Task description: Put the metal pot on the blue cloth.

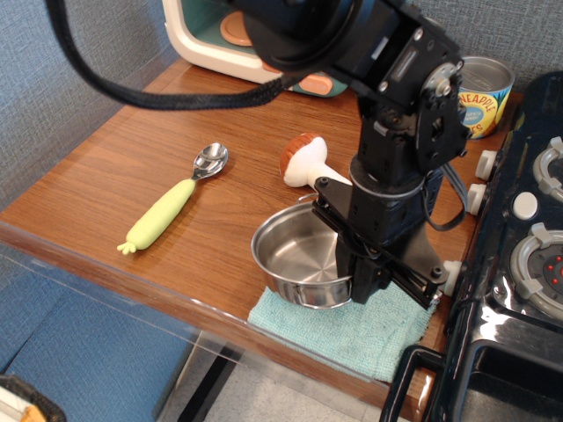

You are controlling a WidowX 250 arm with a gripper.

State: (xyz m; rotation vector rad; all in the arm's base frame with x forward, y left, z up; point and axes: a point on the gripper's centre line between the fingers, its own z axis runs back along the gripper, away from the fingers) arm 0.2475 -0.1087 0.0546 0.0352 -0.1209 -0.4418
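The metal pot is a shiny, shallow round steel pot, held at its right rim by my gripper. The pot sits low over the left part of the blue cloth, a pale aqua terry cloth at the counter's front edge; I cannot tell if it touches the cloth. The black arm comes down from the top and hides the cloth's far right part. The fingertips are visible at the pot's rim.
A toy mushroom lies just behind the pot. A green-handled spoon lies to the left. A toy microwave and a pineapple can stand at the back. A black toy stove borders the right.
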